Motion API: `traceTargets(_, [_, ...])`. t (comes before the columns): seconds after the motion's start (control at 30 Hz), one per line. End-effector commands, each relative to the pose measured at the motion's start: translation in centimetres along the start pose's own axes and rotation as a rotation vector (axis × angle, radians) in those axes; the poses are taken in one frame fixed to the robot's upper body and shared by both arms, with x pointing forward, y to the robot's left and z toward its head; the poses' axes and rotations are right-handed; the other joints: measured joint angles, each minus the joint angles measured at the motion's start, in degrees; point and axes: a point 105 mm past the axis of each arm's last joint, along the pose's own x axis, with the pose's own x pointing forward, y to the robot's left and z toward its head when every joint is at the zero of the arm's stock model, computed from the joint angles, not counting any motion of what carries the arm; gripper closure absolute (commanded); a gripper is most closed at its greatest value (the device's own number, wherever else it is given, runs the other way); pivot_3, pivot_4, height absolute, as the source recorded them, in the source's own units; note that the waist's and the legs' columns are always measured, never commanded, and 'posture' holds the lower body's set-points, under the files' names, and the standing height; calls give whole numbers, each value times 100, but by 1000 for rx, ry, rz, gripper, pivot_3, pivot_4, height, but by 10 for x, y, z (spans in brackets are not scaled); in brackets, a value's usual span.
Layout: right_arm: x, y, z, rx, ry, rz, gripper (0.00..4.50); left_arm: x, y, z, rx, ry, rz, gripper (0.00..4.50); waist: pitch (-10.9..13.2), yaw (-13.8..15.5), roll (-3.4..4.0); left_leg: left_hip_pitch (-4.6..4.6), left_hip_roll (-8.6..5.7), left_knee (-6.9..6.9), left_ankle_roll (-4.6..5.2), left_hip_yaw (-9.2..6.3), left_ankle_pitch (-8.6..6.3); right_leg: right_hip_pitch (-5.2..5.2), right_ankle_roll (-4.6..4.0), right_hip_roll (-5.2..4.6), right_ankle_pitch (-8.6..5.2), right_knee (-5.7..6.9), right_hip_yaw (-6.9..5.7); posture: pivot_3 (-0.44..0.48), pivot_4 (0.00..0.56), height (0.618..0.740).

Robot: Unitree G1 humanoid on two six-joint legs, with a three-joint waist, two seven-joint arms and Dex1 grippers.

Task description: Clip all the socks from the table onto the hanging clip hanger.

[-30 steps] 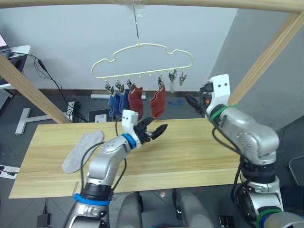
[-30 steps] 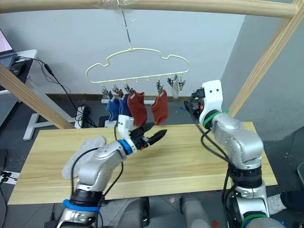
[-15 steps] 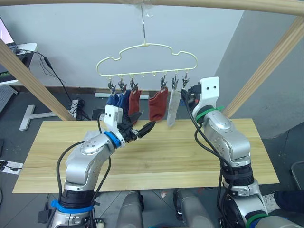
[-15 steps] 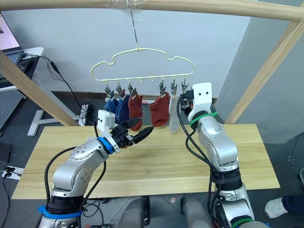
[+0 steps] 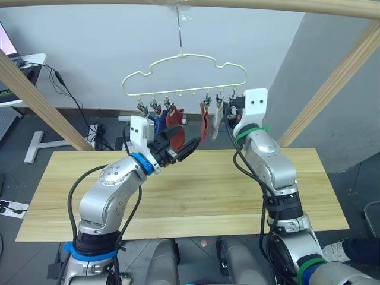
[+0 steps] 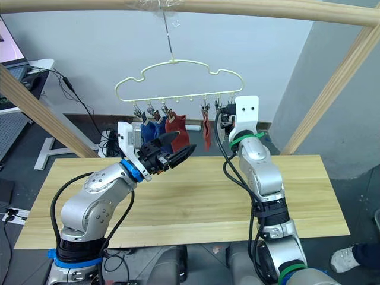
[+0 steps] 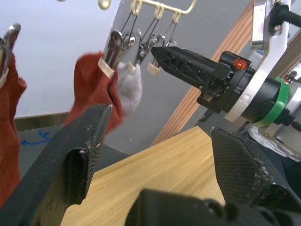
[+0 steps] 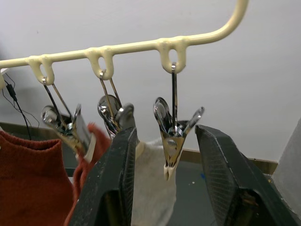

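At the end of the clip hanger point(image 8: 131, 47), straddles the last free clip point(image 8: 175, 127) with right fingers point(image 8: 113, 188) spread, probably to press it open; holds left fingers point(image 7: 80, 150) spread, empty, nearby.

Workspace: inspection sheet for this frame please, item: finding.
Surface: table, no sock seen on its visible top.
Job's things: clip hanger on its hook; blue socks, rust red socks and one grey sock clipped; end clip bare.
Clutter: nothing seen.
Grippers: left claw open, empty; right claw open around the end clip.
Cables: black leads on the floor behind.
Surroundings: wooden rail frame, grey wall.
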Motion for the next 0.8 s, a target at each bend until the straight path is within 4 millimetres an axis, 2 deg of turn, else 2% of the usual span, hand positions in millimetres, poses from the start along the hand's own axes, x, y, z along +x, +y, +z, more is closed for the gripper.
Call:
traceTargets(0.03, [3, 2, 22, -14, -88, -2, 2446, 2, -7, 20, 39, -60, -23, 635, 0, 22, 0, 0, 0, 0, 0, -1, 0, 0, 0, 0, 0, 1, -1, -27, 218, 740])
traceTargets(0.37, [7, -1, 25, -12, -108, -11, 2446, 10, -16, 38, 52, -116, -64, 635, 0, 83, 0, 0, -1, 1, -1, 0, 0, 0, -1, 0, 1, 0, 0, -33, 220, 740])
traceTargets(0.63, [9, 1, 25, -20, -112, -5, 2446, 11, -20, 44, 37, -137, -81, 635, 0, 84, 0, 0, -1, 1, -1, -1, 0, 0, -1, 0, 1, 1, -1, -28, 221, 740])
traceTargets(0.73, [10, -1, 25, -24, -114, -8, 3000, 11, -20, 43, 34, -134, -81, 635, 0, 84, 0, 0, 0, 1, -1, -2, 1, 0, -1, 0, 1, 2, -2, -26, 224, 740])
traceTargets(0.8, [11, -3, 26, -27, -116, -10, 3675, 11, -20, 42, 33, -132, -80, 635, 0, 84, 0, 0, 0, 1, -1, -2, 0, 1, -1, 0, 1, 2, -2, -26, 224, 740])
